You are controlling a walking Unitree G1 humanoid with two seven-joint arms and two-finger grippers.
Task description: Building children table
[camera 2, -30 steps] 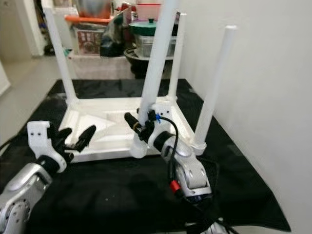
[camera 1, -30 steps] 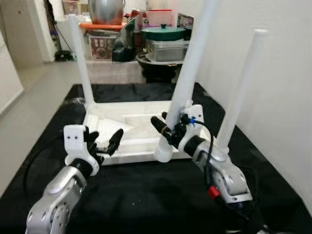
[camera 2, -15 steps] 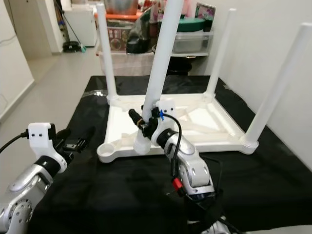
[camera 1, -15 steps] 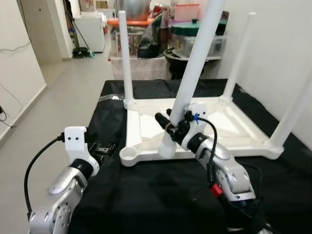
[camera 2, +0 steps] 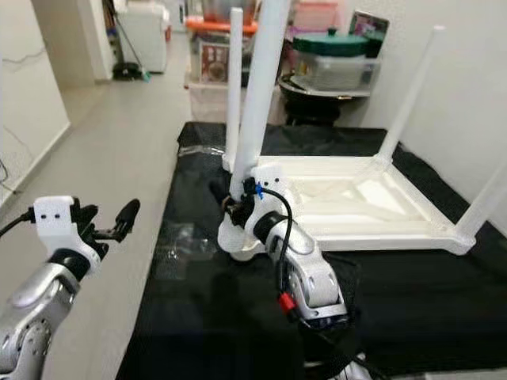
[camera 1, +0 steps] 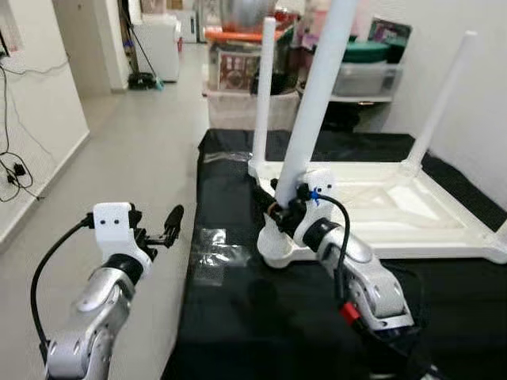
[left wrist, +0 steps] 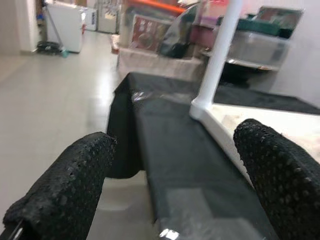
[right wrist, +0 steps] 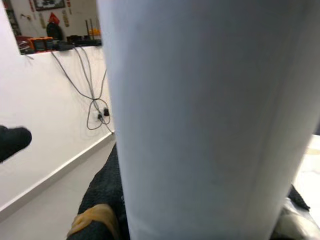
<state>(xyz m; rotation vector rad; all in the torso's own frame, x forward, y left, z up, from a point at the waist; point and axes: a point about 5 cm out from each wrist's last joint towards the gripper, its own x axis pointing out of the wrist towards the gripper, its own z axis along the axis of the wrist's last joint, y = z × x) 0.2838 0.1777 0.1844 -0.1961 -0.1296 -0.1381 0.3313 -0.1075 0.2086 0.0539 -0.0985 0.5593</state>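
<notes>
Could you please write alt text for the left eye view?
The right gripper clasps a white leg at the near corner of an upturned white table on a black mat. The left gripper hangs open, away over the floor.

Table (camera 1: 412, 214) smooth white plastic; mat (camera 1: 238, 309) matt black cloth; floor (camera 1: 135, 150) glossy.

Upturned table (camera 1: 412, 218) on mat (camera 1: 238, 309); bins (camera 1: 360, 67) behind.
</notes>
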